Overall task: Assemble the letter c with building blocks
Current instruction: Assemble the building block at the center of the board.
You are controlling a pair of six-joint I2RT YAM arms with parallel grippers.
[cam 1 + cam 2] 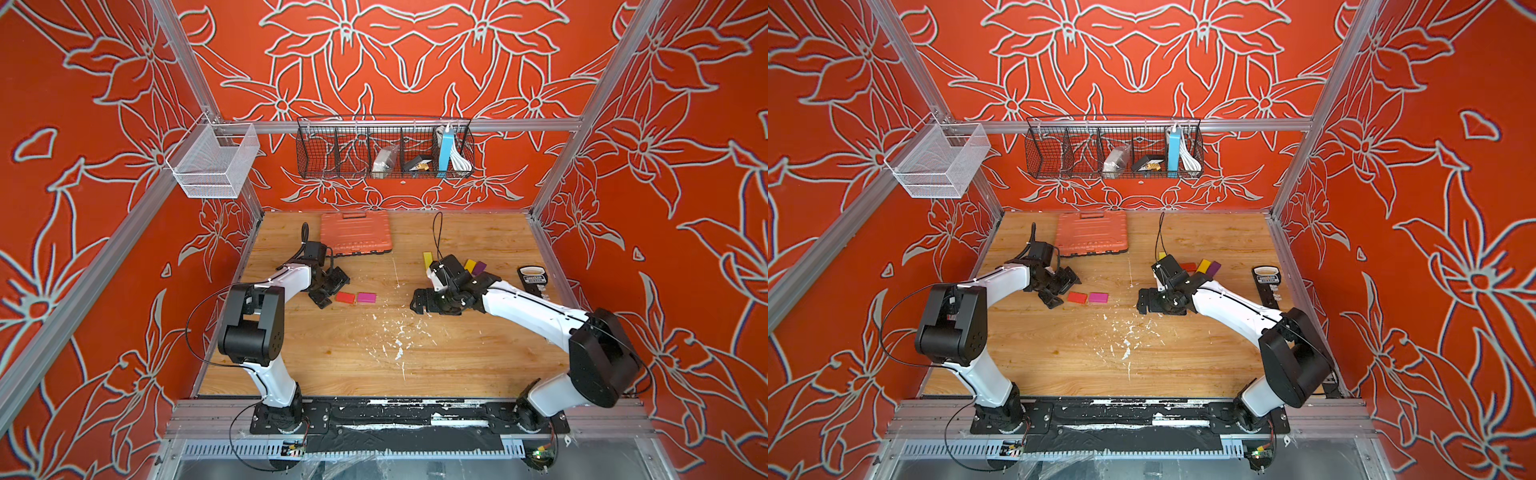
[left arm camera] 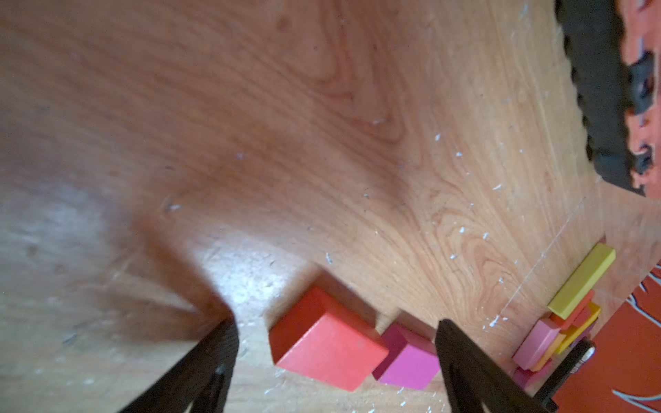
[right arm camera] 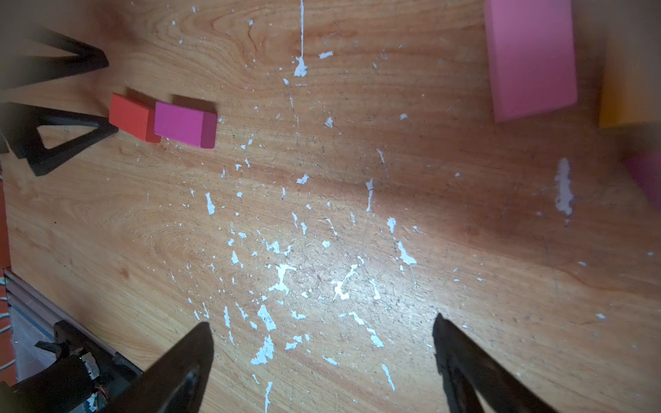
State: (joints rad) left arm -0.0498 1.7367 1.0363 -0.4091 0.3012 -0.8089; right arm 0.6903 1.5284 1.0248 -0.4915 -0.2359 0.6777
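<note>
Building blocks are found in two groups, located here in front and to the right of the ribbed orange case (image 1: 356,232). Left gripper (image 1: 330,289): jaws spread wide, nothing held, parked in front of the case, tips just beside the red block (image 1: 345,297). Right gripper (image 3: 322,321): spread fully, empty, in front and to the right of the case. Loose pile (image 2: 538,341), right of the case, is overlapped; neighbours could be dragged if one block is pinched. Red block is butted against the magenta block (image 1: 366,297), in front of the case. That pair could be knocked askew if a left fingertip is swung sideways on retreat.
</note>
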